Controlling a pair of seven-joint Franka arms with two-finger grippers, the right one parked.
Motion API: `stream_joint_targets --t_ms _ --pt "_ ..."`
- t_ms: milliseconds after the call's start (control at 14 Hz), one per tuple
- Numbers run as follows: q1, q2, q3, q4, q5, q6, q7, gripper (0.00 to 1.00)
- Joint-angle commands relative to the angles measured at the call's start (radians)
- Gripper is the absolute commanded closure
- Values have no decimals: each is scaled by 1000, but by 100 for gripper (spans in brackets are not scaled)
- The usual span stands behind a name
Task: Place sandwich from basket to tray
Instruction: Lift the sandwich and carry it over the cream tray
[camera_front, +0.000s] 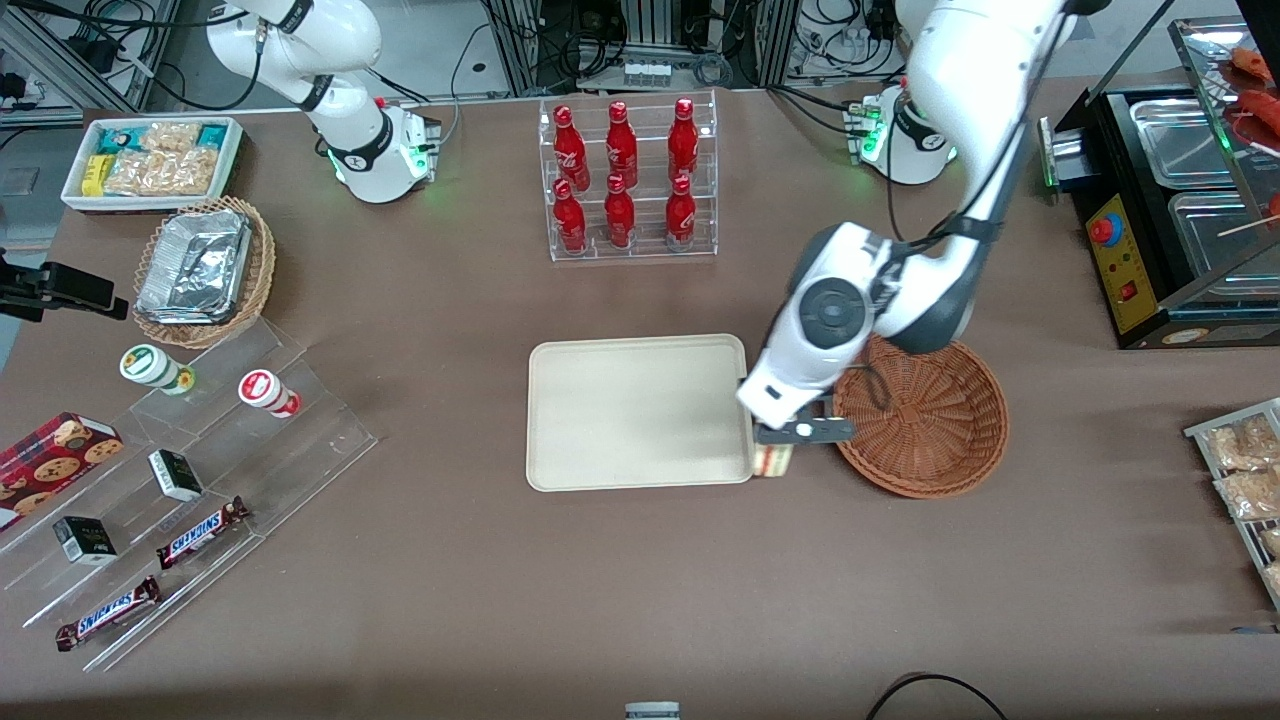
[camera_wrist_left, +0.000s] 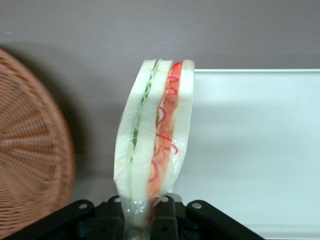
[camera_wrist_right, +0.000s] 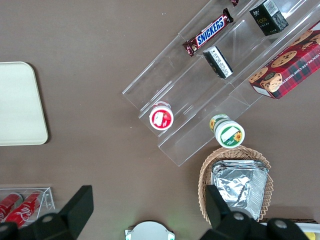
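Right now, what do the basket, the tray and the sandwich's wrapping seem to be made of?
Basket: woven wicker, reddish-brown, its strands radiating from the centre. Tray: probably matte plastic, smooth cream with a moulded rim. Sandwich, held in the gripper: pale bread, seemingly under glossy clear film.

sandwich (camera_wrist_left: 155, 150) white, red-green layers | basket (camera_front: 930, 420) reddish-brown weave | tray (camera_front: 635, 412) cream

Brown table (camera_front: 450, 620) fills the frame under even light; pale floor with tangled black cables (camera_front: 560, 40) along the top edge
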Motion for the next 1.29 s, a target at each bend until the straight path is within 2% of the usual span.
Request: stream_joint_targets --t_ms 0,643,1000,1214 --pt "-70 83 12 136 -4 -53 -87 100" --pt "-230 285 12 363 -4 -64 -399 100" --pt "-279 404 12 553 -5 -205 -473 100" --pt "-283 419 9 558 -5 -199 -491 100"
